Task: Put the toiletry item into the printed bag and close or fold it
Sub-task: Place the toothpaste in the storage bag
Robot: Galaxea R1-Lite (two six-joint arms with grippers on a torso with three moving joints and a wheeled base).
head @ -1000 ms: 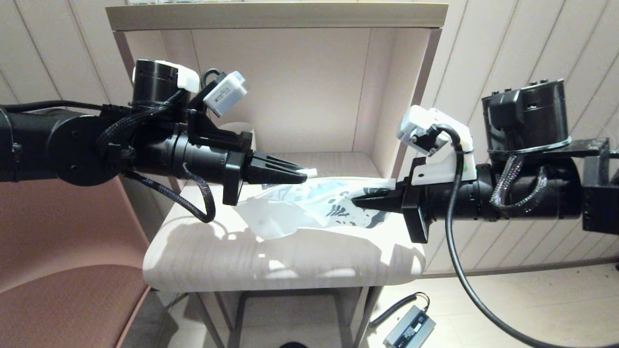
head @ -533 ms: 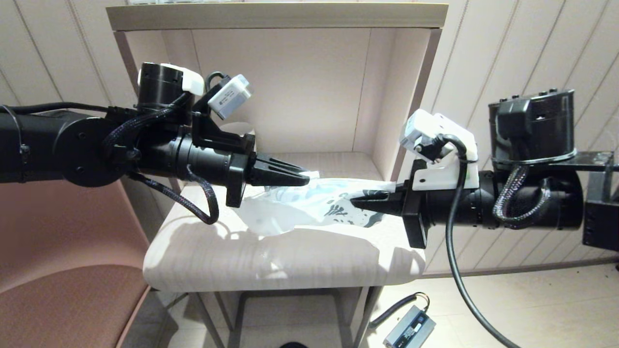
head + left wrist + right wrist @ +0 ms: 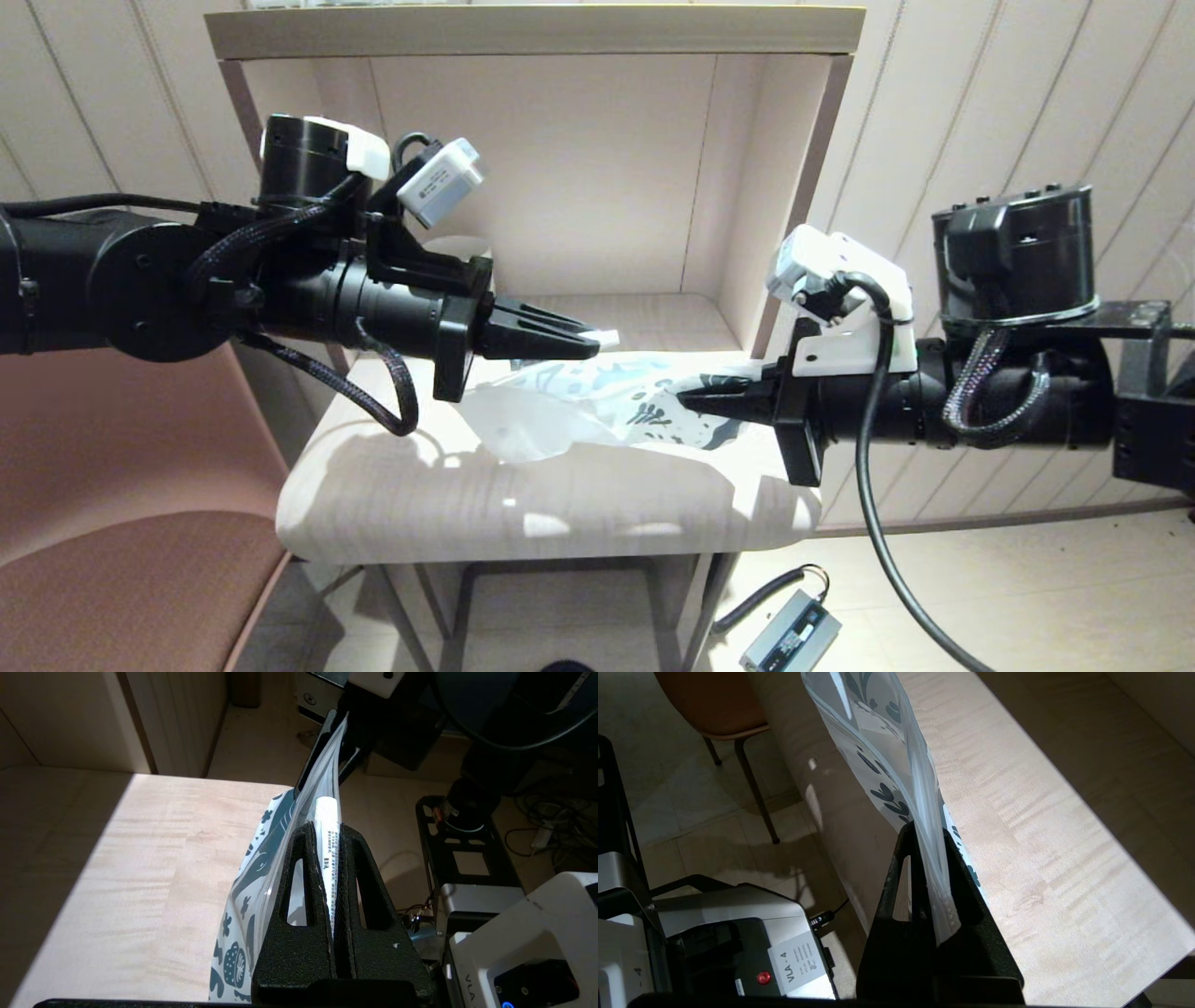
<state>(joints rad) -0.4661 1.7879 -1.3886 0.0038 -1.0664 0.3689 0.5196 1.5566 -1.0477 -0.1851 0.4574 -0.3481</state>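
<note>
Printed bag [image 3: 607, 401] above counter [image 3: 523, 504], left gripper [image 3: 590, 343] clenching toiletry item [image 3: 327, 830], and right gripper [image 3: 686, 401] clamped on bag's edge.

surface: pale wood-grain shelf top [image 3: 420, 495], rounded front edge | lit in patches, shadowed elsewhere | on it: sagging lower part of the printed bag [image 3: 597, 411]

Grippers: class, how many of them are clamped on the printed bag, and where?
1. The left gripper pinches only the toiletry item; the right gripper pinches the printed bag's floral end.
</note>
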